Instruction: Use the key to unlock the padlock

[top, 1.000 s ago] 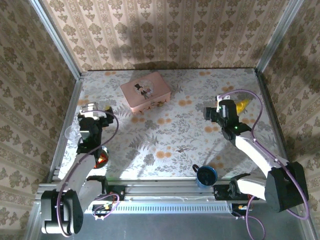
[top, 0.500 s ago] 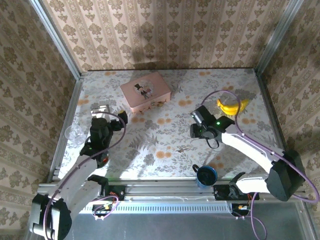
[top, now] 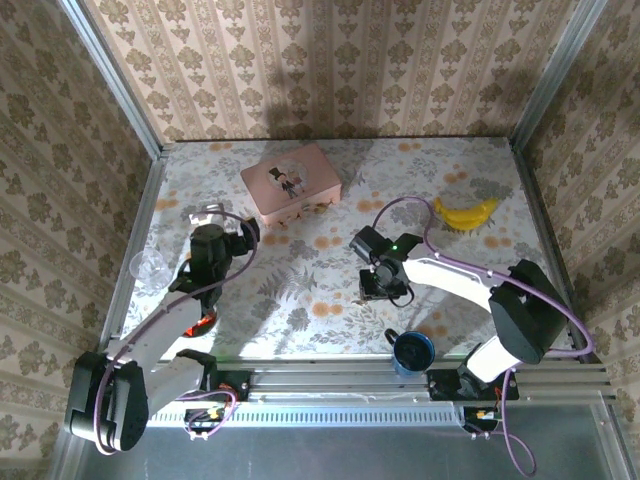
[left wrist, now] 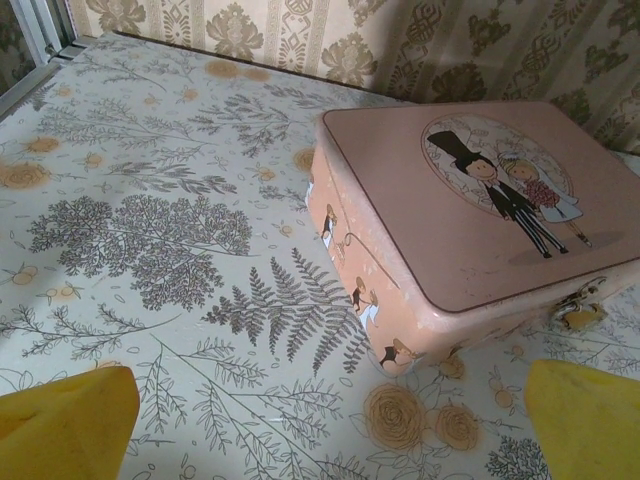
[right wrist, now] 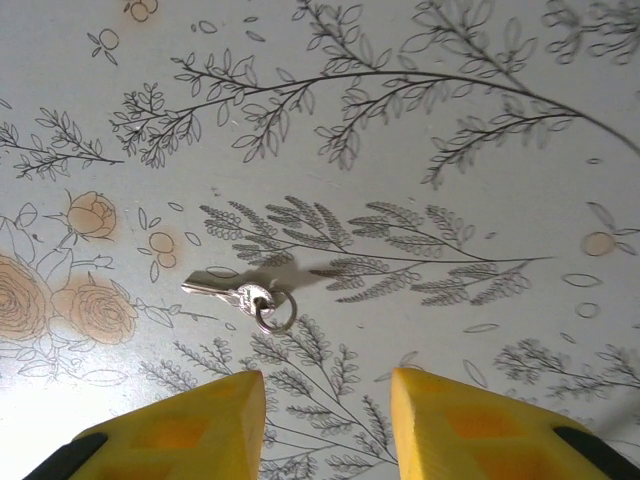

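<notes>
**Bystanders in view**

A pink box [top: 291, 183] with a cartoon bridal couple on its lid sits just left of centre at the back on the floral surface [top: 300, 310]. A yellow banana [top: 465, 213] lies far right. A blue mug [top: 411, 351] stands at the near edge.

damask-papered walls [top: 330, 60], floral tabletop [top: 330, 270]

A: Padlock [left wrist: 580, 313] sits tiny at the front of the box [left wrist: 450, 230], shackle too small to make out.
B: And the box runs off the right edge, left fingers [left wrist: 70, 415] clipped at the bottom corners.
</notes>
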Action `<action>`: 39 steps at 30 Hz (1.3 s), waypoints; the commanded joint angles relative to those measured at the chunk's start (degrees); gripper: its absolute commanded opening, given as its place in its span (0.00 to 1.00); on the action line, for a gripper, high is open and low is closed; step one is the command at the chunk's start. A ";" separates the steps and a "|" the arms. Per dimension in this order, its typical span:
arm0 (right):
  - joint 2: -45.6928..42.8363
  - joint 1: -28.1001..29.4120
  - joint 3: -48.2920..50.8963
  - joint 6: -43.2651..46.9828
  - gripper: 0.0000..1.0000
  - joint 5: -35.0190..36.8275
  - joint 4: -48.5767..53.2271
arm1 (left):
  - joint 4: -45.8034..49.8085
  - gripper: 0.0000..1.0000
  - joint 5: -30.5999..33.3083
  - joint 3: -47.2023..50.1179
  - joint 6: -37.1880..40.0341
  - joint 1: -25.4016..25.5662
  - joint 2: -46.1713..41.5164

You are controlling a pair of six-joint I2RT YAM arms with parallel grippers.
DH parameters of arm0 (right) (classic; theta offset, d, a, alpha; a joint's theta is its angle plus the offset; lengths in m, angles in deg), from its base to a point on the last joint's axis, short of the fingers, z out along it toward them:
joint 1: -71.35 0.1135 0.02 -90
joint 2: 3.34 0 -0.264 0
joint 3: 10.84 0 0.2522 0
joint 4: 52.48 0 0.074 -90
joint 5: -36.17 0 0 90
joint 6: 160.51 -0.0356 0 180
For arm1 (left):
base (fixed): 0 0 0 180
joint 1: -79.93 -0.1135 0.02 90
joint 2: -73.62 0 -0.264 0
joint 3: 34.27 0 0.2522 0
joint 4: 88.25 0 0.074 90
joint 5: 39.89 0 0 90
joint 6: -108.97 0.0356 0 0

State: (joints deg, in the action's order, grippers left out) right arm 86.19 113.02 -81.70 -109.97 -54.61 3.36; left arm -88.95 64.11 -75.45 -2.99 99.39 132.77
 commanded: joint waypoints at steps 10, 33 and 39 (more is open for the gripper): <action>7.06 1.04 0.58 -2.28 0.32 -5.15 -5.00 | -0.87 1.00 1.88 -0.80 -2.79 -1.01 -0.89; 9.08 1.66 -0.97 -3.94 0.21 -5.31 -5.69 | -2.11 1.00 -1.18 -1.32 -4.30 -2.24 1.93; 8.99 1.68 -1.26 -4.36 0.28 -5.42 -6.22 | -2.00 1.00 -1.20 -1.25 -4.40 -2.41 2.00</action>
State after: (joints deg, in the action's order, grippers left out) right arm 94.89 114.37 -81.57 -112.97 -59.09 -2.82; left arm -89.56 63.41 -75.45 -6.42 97.45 134.46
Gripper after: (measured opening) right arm 0.275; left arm 0.999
